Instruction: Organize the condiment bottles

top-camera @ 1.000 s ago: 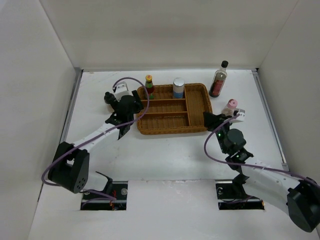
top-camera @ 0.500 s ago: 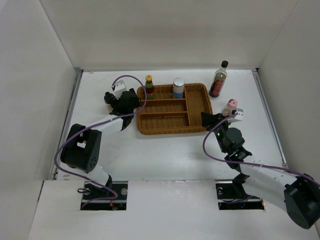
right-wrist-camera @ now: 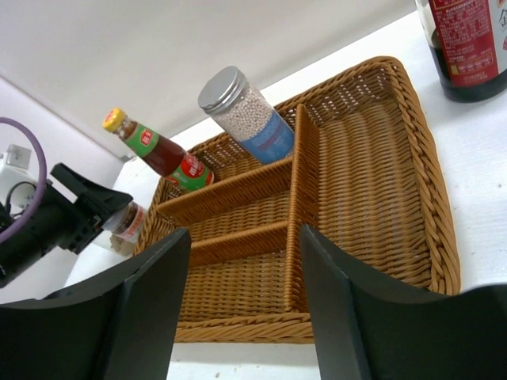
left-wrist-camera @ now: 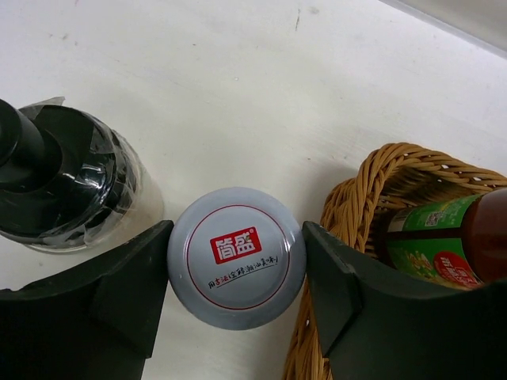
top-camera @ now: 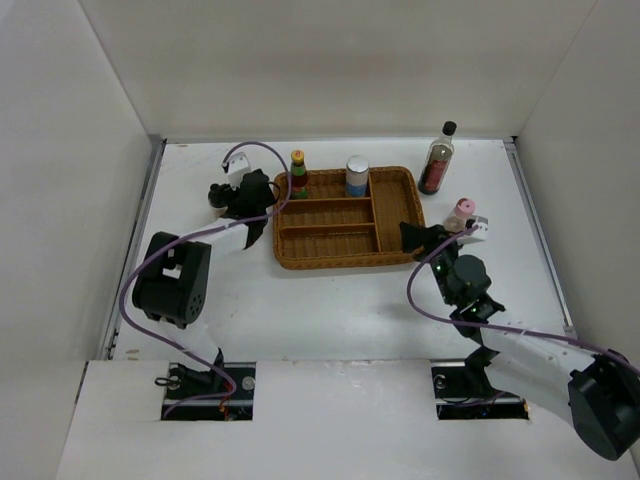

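Reading top view first: left gripper point(top-camera: 240, 196) is sitting further out than a second ago, off the wicker tray's point(top-camera: 345, 262) far-left corner. Right gripper point(top-camera: 420, 238) is parking at the tray's right edge. The pink-capped bottle point(top-camera: 462, 212) is standing just beside it on the table point(top-camera: 330, 310), ungripped. The tall dark bottle point(top-camera: 437, 160) is waiting off the tray's far-right corner. The yellow-capped bottle point(top-camera: 298, 172) and silver-lidded bottle point(top-camera: 357, 175) are already standing in the tray's far compartments. The left arm is hiding whatever the left gripper is working on.

Left wrist is filling that gap. The jaws have been narrowing and are now clamping the short red-white-lidded jar point(left-wrist-camera: 236, 257), both fingers point(left-wrist-camera: 119, 277) touching its lid. The jar is standing on the table between the black-capped tan jar point(left-wrist-camera: 67, 186) and the tray's corner. So the third pick looks to be starting; lift not yet done.

Right wrist: the jaws have been spreading and are now released, with nothing between them, only the tray showing beyond. This view is missing the pink-capped bottle entirely, so I'm judging that bottle as the right arm's next candidate from the top view only. Four of six are still sitting outside the tray.
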### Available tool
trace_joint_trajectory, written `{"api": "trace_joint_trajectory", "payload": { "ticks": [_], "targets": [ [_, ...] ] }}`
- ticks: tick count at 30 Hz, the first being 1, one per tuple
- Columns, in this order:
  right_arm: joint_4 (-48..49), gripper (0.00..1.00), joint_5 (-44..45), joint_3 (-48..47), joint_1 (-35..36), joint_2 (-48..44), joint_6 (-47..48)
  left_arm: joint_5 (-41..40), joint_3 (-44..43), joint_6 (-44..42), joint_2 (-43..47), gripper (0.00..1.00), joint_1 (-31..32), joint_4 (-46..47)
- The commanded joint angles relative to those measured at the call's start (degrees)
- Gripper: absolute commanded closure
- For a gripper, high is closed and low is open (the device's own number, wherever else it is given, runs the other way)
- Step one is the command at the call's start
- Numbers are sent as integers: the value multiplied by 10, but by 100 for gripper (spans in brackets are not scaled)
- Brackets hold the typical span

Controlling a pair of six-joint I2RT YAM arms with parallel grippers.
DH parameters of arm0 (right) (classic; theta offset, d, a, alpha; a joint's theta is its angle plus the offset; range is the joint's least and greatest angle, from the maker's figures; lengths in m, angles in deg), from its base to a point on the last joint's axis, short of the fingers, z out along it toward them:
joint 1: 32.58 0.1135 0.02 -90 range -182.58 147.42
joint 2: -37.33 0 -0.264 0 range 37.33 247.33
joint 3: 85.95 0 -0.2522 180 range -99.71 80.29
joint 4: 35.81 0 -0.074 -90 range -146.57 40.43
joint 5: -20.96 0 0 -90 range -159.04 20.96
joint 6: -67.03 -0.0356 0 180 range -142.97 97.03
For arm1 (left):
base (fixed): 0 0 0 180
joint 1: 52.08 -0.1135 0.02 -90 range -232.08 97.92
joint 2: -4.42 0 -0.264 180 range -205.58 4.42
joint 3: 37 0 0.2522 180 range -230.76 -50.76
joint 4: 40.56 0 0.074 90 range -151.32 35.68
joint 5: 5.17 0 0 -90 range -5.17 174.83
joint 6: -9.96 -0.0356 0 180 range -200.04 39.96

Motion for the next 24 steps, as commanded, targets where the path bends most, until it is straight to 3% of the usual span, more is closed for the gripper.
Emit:
{"api": "trace_joint_trajectory", "payload": {
  "ticks": [1, 11, 16, 24],
  "targets": [
    [35, 35, -5, -7, -7, -14, -6, -6, -1, -2, 59, 71, 7, 15],
    [34, 26, -6, -10, -6, -12, -6, -34, 53, -37, 241, 73, 101, 17],
    [32, 26, -10, -11, -7, -11, -9, -25, 34, -37, 213, 73, 147, 31],
    [30, 25, -9, -12, -7, -18, -4, 5, -23, -40, 114, 73, 166, 87]
  ]
}}
